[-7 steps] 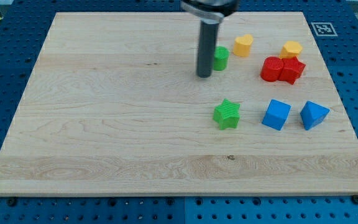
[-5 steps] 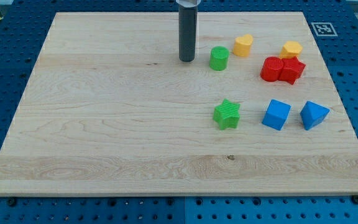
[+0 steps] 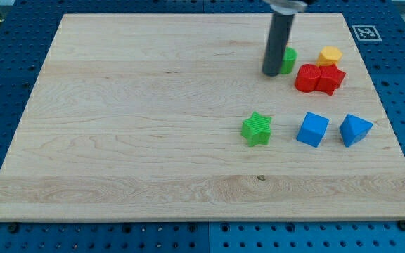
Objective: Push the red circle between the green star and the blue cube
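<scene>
Camera view: no claw; my tip (image 3: 271, 73) beside green block (image 3: 289, 59), left of red circle (image 3: 306, 78).

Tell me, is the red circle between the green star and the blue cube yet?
No. The red circle sits near the view's top, touching another red block, above the green star and blue cube.

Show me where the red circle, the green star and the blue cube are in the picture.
red circle (image 3: 306, 78), camera view, on its top face.
green star (image 3: 256, 128), camera view, on its ridged top centre.
blue cube (image 3: 312, 129), camera view, on its middle, left of the other blue block.
</scene>
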{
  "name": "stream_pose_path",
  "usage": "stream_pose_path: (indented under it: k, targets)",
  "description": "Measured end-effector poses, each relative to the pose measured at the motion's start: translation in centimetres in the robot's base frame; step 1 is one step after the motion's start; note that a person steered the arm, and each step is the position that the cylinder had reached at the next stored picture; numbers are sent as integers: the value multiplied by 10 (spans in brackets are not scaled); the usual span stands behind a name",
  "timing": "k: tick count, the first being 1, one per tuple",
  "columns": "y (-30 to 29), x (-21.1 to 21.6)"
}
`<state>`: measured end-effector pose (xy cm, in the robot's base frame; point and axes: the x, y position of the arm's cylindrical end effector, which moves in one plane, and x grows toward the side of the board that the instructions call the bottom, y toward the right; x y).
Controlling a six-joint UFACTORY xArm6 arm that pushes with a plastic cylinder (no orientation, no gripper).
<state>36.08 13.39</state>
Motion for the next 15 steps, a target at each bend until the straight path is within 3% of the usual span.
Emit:
stream_pose_path:
  k: [2, 3, 6, 8, 9, 12, 15]
  targets:
    - [12, 6]
    - [-14, 27]
    - [-106, 134]
    - [-71, 185]
    - [-71, 181]
    - [-33, 77]
    - [29, 42]
